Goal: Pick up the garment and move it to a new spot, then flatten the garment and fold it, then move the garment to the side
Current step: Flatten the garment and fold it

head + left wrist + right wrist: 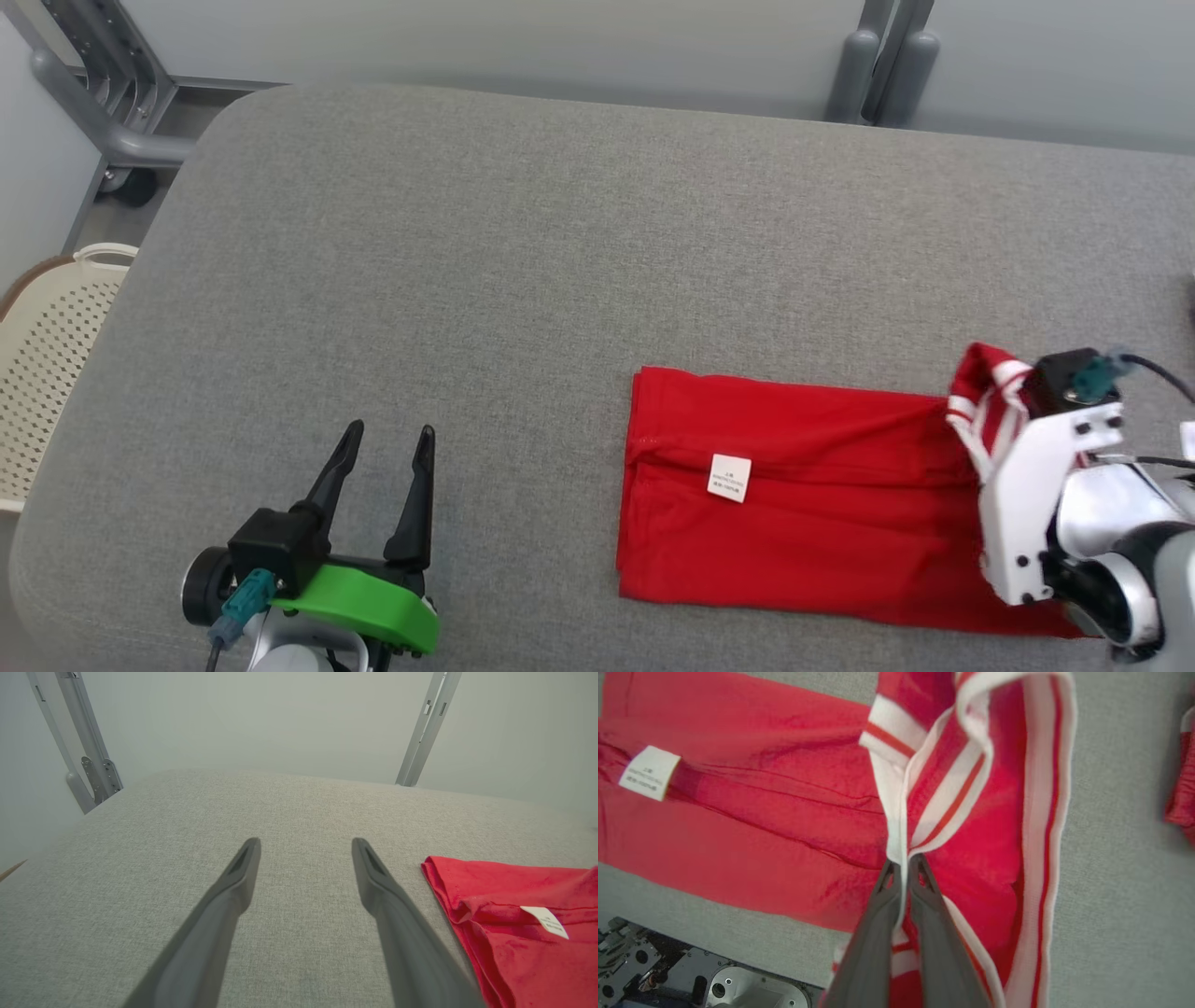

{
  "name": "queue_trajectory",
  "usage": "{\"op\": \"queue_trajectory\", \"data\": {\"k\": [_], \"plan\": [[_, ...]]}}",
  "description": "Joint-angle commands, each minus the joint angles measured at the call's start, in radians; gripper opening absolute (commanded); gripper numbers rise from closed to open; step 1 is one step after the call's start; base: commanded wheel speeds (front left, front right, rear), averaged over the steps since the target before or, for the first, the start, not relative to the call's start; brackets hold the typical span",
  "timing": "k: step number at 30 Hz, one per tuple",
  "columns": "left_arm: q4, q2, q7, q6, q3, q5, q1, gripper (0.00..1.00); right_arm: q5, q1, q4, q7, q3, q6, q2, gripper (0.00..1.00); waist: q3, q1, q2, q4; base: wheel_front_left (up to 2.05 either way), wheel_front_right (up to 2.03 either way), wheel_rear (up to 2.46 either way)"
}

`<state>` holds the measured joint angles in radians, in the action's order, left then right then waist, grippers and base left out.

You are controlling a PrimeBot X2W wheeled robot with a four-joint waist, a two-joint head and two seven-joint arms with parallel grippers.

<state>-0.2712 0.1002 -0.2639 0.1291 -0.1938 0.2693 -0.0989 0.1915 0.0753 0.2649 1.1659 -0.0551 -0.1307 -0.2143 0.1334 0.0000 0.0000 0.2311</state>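
Our right fingers (903,865) clenched on garment (794,504) striped edge; our left fingers (389,434) released, empty, above surface (467,233).

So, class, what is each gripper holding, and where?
The right gripper pinches the red garment by its white-striped trim; the left gripper is open, holding nothing.

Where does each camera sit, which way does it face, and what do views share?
Head view: on the head, looking down at the grey table; left gripper lower left, right wrist lower right.
Left wrist view: along its open fingers, across the table.
Right wrist view: down its shut right gripper, pinching the garment by its trim.
Shared: garment and white label.
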Motion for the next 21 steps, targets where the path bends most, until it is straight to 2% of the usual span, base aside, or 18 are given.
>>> {"op": "queue_trajectory", "data": {"k": [1, 3, 11, 21], "plan": [[-0.004, 0.002, 0.0, 0.002, -0.002, 0.006, -0.002, 1.0, 0.019, 0.031, -0.019, -0.001, 0.043, 0.0, -0.005, 0.0, -0.003, 0.0, 0.0, 0.004, 0.0, 0.0, 0.0], [-0.006, 0.002, 0.0, 0.002, -0.008, 0.007, -0.003, 1.0, 0.028, 0.06, -0.049, -0.009, 0.101, 0.0, -0.002, 0.0, -0.007, 0.0, 0.0, 0.012, 0.0, 0.0, 0.0], [-0.005, 0.005, 0.0, 0.002, -0.026, -0.017, -0.01, 1.0, 0.06, 0.138, -0.164, -0.042, 0.229, 0.0, 0.034, 0.0, -0.013, 0.0, 0.0, 0.043, 0.0, 0.0, 0.0], [-0.011, -0.003, 0.0, 0.002, -0.043, -0.024, -0.023, 1.0, 0.078, 0.238, -0.332, -0.093, 0.283, 0.0, 0.131, 0.0, 0.004, 0.0, 0.0, 0.082, 0.0, 0.0, 0.0]]}}
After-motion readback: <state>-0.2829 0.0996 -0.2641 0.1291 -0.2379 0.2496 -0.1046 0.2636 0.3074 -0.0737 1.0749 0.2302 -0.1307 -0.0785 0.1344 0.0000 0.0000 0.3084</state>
